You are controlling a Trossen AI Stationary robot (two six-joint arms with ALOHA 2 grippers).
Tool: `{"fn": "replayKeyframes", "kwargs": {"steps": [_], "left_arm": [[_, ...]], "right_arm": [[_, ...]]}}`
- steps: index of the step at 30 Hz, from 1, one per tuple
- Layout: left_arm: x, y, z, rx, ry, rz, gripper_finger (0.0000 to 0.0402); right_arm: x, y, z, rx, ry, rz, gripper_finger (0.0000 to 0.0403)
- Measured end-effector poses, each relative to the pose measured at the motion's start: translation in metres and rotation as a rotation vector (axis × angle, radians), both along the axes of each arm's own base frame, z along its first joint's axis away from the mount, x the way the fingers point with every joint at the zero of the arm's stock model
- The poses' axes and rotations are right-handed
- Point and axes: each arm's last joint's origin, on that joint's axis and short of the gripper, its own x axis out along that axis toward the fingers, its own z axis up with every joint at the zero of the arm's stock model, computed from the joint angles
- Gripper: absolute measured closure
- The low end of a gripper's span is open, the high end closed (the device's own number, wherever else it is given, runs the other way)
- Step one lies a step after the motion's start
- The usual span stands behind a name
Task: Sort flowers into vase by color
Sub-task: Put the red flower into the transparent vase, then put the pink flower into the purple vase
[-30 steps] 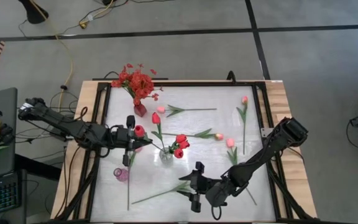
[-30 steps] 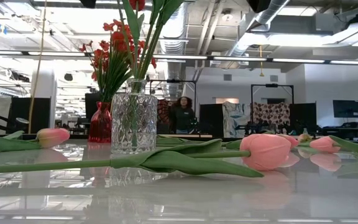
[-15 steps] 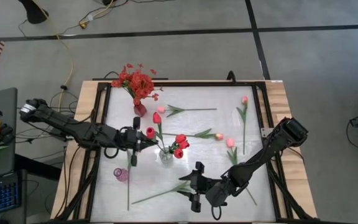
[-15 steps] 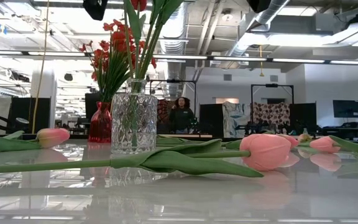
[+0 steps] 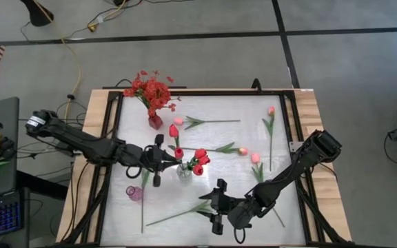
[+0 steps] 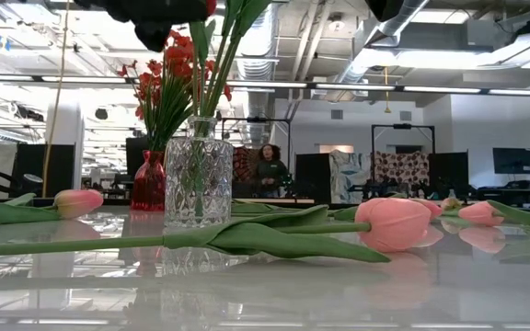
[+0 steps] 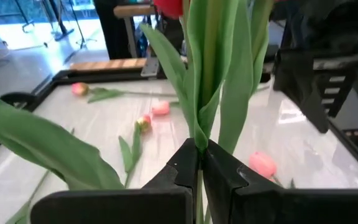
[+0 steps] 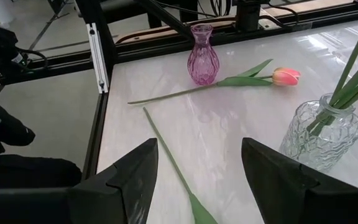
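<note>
Bench (image 5: 288,207), near edge: right hand (image 5: 216,207) hovers low, fingers wide apart, holding nothing. A long stem (image 5: 174,214) lies on the bench just left of it. Left of that, near the left rail, stands an empty pink vase (image 5: 134,193) with a pink tulip (image 8: 286,76) lying beside it.

Centre: clear glass vase (image 5: 184,171) holds red tulips (image 5: 200,160). Left hand (image 5: 158,157) sits just left of this vase, fingers pinched tight on the stem of a red tulip (image 5: 178,152), its bud over the vase rim. Wrist view confirms stem and leaves clamped between the fingers (image 7: 179,174).

Step in hand, as judged: placing a red tulip with the other reds. Next move calls for lowering the stem end into the vase mouth, then releasing; risk of snagging leaves already inside.

Further back: loose pink tulips (image 5: 256,158) right of centre, more toward the far edge. A red vase (image 5: 155,122) with a red spray (image 5: 151,91) stands far left.

Surface is white, glossy, framed by black rails. Room beyond: open workshop, ceiling ducts, a person (image 6: 269,169) standing far off.
</note>
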Motion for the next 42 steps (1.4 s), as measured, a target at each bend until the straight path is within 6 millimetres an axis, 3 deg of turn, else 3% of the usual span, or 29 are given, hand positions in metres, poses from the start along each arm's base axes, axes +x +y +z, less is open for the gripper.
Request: {"fn": "replayKeyframes", "kwargs": {"steps": [17,30,36,42], "left_arm": [[0.004,-0.001,-0.005,0.016,0.02,-0.012,0.0394],[0.001,-0.002,-0.003,0.024,0.024,-0.07,0.025],[-0.012,0.001,0.001,-0.011,0.087,-0.089,0.0231],[-0.024,0.002,0.021,-0.047,0.249,-0.126,0.0232]], "right_arm": [[0.0,0.0,0.0,-0.001,0.0,0.0,0.0145],[0.0,0.0,0.0,-0.002,0.0,0.0,0.0145],[0.0,0.0,0.0,-0.001,-0.001,0.0,0.0145],[0.0,0.0,0.0,-0.001,-0.001,0.0,0.0145]]}}
